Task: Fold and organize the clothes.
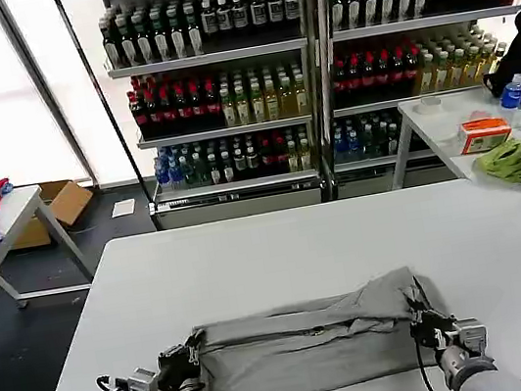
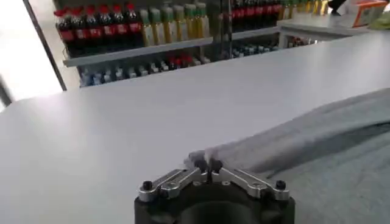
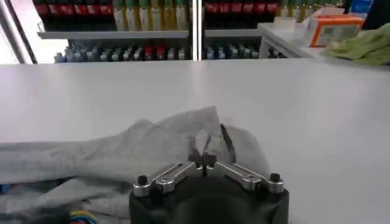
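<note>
Head view: my left gripper (image 1: 194, 350) at 7 o'clock & right gripper (image 1: 421, 319) at 5, jaws pinching shirt (image 1: 309, 346); uneven pull = hem slips, fold skews.

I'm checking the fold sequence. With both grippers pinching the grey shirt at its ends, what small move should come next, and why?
Probably let go. The left gripper and right gripper are both shut on the grey shirt, which already lies as a folded band on the white table, its folded edge toward the robot.
</note>
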`<action>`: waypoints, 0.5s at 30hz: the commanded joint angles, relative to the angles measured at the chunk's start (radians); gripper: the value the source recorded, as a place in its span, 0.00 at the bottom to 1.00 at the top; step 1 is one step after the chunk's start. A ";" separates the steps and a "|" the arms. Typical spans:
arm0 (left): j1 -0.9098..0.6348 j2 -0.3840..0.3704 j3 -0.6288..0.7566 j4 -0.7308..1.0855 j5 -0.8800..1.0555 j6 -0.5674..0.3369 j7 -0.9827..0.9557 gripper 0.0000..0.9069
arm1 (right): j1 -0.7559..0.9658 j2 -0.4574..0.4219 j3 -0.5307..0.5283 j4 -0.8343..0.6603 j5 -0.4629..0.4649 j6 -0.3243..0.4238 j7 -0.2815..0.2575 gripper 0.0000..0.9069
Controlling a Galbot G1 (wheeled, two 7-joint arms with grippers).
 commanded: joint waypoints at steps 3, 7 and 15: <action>0.019 -0.011 -0.002 0.003 0.022 -0.003 0.008 0.01 | -0.050 0.005 -0.001 0.013 -0.050 0.012 0.008 0.00; 0.014 -0.012 0.004 0.012 0.030 -0.006 0.008 0.01 | -0.071 -0.001 0.010 0.048 -0.057 0.011 0.013 0.00; -0.002 -0.027 0.014 0.016 0.038 -0.010 -0.007 1.00 | -0.082 -0.005 -0.002 0.035 -0.140 0.015 0.002 0.00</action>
